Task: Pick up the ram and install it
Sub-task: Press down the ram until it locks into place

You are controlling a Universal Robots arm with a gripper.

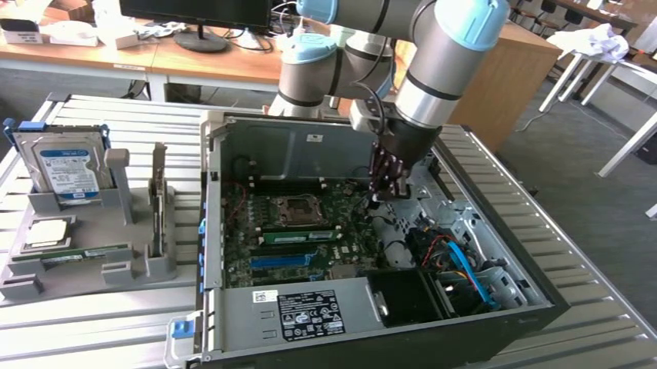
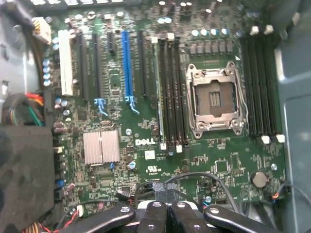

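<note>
**Empty gripper hangs over the motherboard; ram in a slot near the socket**

The gripper [image 1: 386, 191] hangs inside the open computer case [image 1: 534, 296], just right of the CPU socket [image 1: 295, 207]; in the wrist view its fingers [image 2: 153, 218] are pressed together with nothing between them. The ram [image 1: 298, 235] appears to sit in a slot just near of the socket, lying along it as a seated stick would; I cannot tell whether its clips are locked. A similar green stick [image 1: 74, 254] rests in the grey rack [image 1: 154, 269] at the left, well apart from the case.
</note>
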